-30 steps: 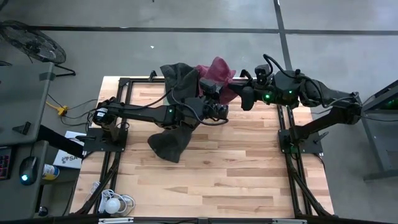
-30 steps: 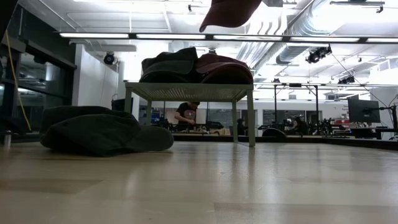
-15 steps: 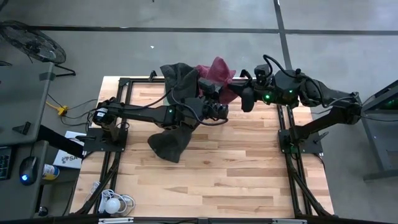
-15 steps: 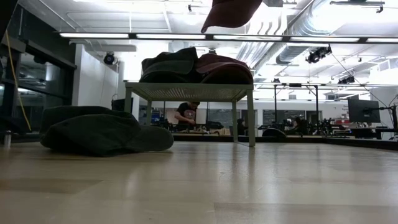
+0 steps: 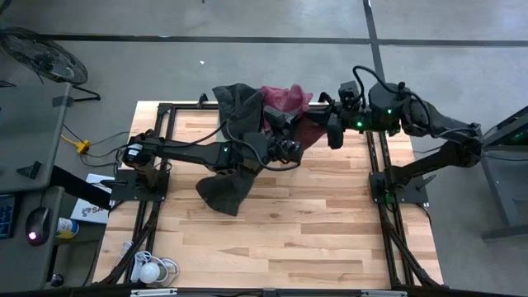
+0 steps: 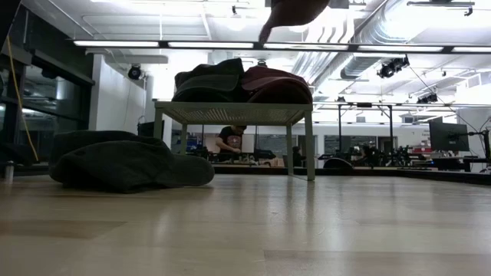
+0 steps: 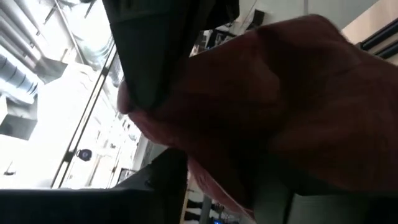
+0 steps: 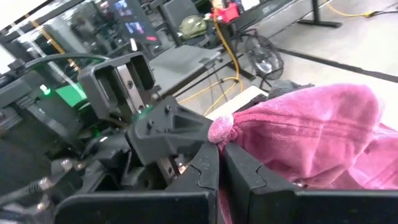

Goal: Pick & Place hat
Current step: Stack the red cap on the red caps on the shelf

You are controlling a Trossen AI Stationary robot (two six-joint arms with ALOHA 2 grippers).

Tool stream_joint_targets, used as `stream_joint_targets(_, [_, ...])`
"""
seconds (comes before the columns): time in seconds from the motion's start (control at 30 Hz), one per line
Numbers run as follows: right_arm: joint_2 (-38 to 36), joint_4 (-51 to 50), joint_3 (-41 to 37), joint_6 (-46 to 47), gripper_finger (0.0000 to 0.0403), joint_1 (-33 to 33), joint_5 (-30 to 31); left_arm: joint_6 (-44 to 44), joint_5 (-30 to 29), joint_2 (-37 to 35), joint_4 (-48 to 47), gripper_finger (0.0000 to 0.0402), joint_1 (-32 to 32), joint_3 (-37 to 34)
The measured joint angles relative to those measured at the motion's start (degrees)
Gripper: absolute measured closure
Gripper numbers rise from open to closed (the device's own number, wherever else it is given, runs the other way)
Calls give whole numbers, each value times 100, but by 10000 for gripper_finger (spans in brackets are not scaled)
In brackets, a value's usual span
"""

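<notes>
High view: the left gripper (image 5: 290,150) and the right gripper (image 5: 323,125) meet near the far edge of the wooden table (image 5: 313,223), both at a pink hat (image 5: 287,97) that hangs bunched between them. A dark hat (image 5: 237,101) lies draped just beside the pink one, and another dark hat (image 5: 223,190) lies flat on the table under the left arm.

Low view: a small green stand (image 6: 234,113) carries 2 hats, a dark one and a maroon one (image 6: 275,83), side by side and touching. A large dark hat (image 6: 123,161) rests on the table beside the stand. A person (image 6: 228,142) sits far behind.

Left wrist view: pink cloth covers the middle and right of the picture; I cannot tell how the left fingers stand.

Right wrist view: the right fingers (image 8: 205,171) are pinched together on a fold of the pink hat
</notes>
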Motion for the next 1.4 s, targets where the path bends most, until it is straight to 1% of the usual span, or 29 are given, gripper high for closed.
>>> stream_joint_targets(0.1, [-23, 0, 0, -178, 403, -313, -545, -10, -190, -52, -4, 241, 1, -4])
stream_joint_targets(0.2, [-27, 6, 0, -356, 403, -634, -1212, -111, -392, -117, 132, 232, 2, -4])
stream_joint_targets(0.33, [-27, 12, 0, -596, 402, -1111, -2165, -129, -716, -220, 348, 232, 0, -4])
stream_joint_targets(0.47, [-23, 62, 19, -798, 402, -1648, -3110, -132, -1082, -393, 362, 232, -7, 0])
stream_joint_targets(0.67, [-29, 70, 57, -1037, 402, -2346, -4024, -104, -1710, -652, 344, 232, -60, -2])
stream_joint_targets(0.9, [-27, 357, 57, -1122, 402, -2874, -4682, -185, -1889, -787, 344, 232, -254, 4])
stream_joint_targets(1.03, [-27, 527, 59, -1111, 402, -3094, -5239, -215, -2107, -787, 388, 232, -257, 2])
stream_joint_targets(1.13, [-15, 509, 59, -1224, 402, -3260, -5673, -412, -2176, -787, 455, 232, -249, 2])
stream_joint_targets(1.27, [78, 520, 59, -1436, 402, -3486, -6398, -564, -2088, -834, 666, 232, -262, 0])
stream_joint_targets(1.4, [253, 531, 59, -1602, 402, -3634, -7094, -1103, -1933, -924, 681, 232, -262, -1])
